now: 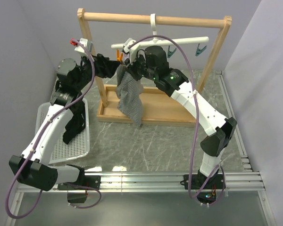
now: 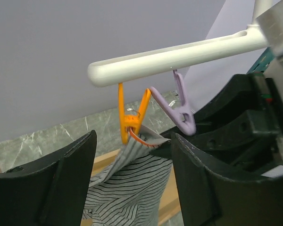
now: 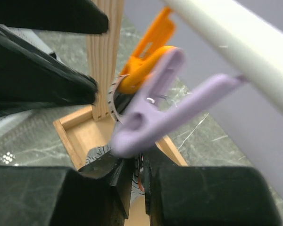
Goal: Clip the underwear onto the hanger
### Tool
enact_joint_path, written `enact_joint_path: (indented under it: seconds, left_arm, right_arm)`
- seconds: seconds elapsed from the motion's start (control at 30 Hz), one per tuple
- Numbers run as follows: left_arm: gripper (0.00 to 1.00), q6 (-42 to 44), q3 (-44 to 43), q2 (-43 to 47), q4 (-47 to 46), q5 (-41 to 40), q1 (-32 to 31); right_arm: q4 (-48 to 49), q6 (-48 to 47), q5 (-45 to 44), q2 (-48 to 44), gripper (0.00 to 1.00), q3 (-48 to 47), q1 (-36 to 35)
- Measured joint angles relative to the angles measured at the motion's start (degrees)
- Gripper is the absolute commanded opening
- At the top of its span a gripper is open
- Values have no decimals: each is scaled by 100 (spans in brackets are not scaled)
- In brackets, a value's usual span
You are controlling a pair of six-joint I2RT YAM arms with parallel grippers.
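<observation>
Grey striped thin-cloth underwear (image 1: 128,96): hanging from small orange clip (image 2: 132,120) at left end of long white plastic hanger bar (image 2: 179,56), drooping toward wooden tray (image 1: 160,115).
Purple clip (image 3: 151,113): next along the left-right bar, just above right gripper (image 3: 137,172), the nearer arm.
Right gripper: pinched onto waistband.
Left gripper (image 2: 133,139): spread wide, flanking orange clip, gripping nothing.

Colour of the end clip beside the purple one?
Orange clip, best in left wrist view.
</observation>
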State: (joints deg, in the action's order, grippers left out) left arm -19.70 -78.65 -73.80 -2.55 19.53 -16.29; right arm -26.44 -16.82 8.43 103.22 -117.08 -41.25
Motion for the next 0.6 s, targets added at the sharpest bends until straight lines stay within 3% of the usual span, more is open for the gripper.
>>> enact_joint_path:
  seconds: [0.03, 0.23, 0.43, 0.6]
  left_arm:
    - [69, -24, 50, 57, 28, 13, 22]
    - [68, -129, 391, 330, 181, 22, 96]
    - [64, -223, 507, 385, 236, 116, 103]
    - [57, -221, 627, 391, 186, 354, 114]
  right_arm:
    - [2, 7, 7, -4, 30, 63, 0]
    - [114, 90, 22, -118, 50, 586, 0]
    - [243, 160, 7, -492, 59, 1034, 0]
    - [599, 216, 22, -1274, 60, 1849, 0]
